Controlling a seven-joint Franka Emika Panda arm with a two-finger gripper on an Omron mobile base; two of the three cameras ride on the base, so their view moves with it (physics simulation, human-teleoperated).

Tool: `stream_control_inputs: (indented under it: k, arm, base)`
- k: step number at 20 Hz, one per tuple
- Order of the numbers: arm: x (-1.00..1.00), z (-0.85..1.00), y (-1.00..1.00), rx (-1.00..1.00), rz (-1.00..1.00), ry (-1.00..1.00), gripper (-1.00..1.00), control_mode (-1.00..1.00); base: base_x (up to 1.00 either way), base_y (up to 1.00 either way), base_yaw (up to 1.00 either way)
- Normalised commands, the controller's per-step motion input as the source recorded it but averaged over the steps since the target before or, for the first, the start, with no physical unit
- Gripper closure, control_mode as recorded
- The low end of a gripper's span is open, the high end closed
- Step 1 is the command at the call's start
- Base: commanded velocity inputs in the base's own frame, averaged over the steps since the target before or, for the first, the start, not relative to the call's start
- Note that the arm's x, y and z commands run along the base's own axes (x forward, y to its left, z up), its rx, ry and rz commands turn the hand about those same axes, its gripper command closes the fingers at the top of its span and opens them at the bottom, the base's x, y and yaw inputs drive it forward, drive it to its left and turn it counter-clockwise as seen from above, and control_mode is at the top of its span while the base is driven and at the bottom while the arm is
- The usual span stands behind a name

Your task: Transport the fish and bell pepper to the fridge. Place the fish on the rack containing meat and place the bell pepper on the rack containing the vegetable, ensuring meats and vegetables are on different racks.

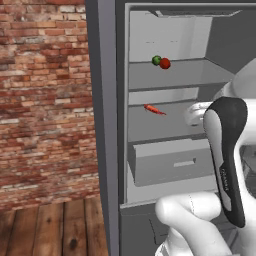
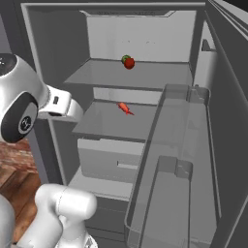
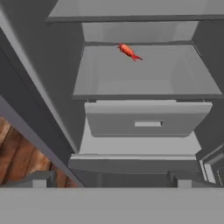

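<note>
The fridge point(image 1: 107, 125) stands open. On its uppermost shelf point(image 1: 190, 75) the red bell pepper point(image 1: 165, 63) point(image 2: 129, 63) rests right against the green vegetable ball point(image 1: 156, 60) point(image 2: 126, 59). One shelf lower point(image 3: 144, 74) lies the red-orange meat strip point(image 3: 129, 51) point(image 1: 154, 109) point(image 2: 125, 108), alone near the back. The fish is out of view. My gripper point(image 3: 109, 181) hangs open in front of the fridge, level with the shelves, nothing between its fingertips point(image 3: 39, 179).
The fridge door point(image 2: 184, 160) with its clear bins swings out on the right. A brick wall point(image 1: 45, 100) and wooden floor point(image 1: 55, 225) lie left of the fridge. My own arm point(image 1: 227, 150) covers the fridge's right side in the left base view.
</note>
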Motion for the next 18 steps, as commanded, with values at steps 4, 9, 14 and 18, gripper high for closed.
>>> stream_control_inputs:
  k: [4, 9, 14, 18]
  arm:
    - [0.09, -0.25, 0.05, -0.05, 0.0, 0.2, -1.0, -1.0]
    - [0.6, -0.5, 0.33, -0.08, 0.0, 0.27, -1.0, -1.0]
    - [0.0, 0.0, 0.0, 0.0, 0.0, 0.0, -1.0, 1.0]
    - [0.0, 0.0, 0.0, 0.0, 0.0, 0.0, -1.0, 1.0]
  base:
    - [0.0, 0.0, 0.0]
    - [0.0, 0.0, 0.0]
    - [0.31, 0.86, -0.02]
    - [-0.36, 1.0, -0.2]
